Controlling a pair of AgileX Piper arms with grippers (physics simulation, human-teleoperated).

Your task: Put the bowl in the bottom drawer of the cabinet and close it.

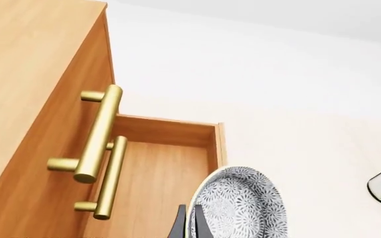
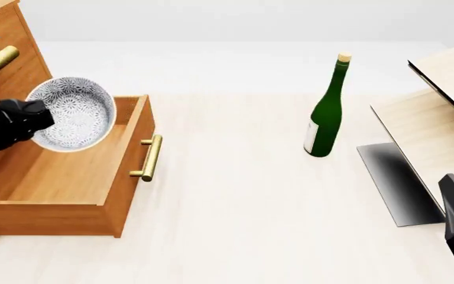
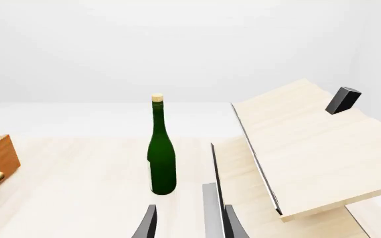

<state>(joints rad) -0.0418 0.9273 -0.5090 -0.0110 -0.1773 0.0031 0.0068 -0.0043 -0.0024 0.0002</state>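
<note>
Front and left wrist views show left pincer [image 2: 42, 121] pinching bowl [image 2: 73, 113] above bottom drawer [image 2: 125, 177].

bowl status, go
Left gripper shut on bowl, held tilted above the open bottom drawer. Right gripper open, idle near slanted panels. Nothing in the way; green bottle well aside.

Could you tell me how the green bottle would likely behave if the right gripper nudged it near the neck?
The green bottle stands tall on a narrow base, so it would probably tip. Being round, it would likely roll afterwards.
</note>
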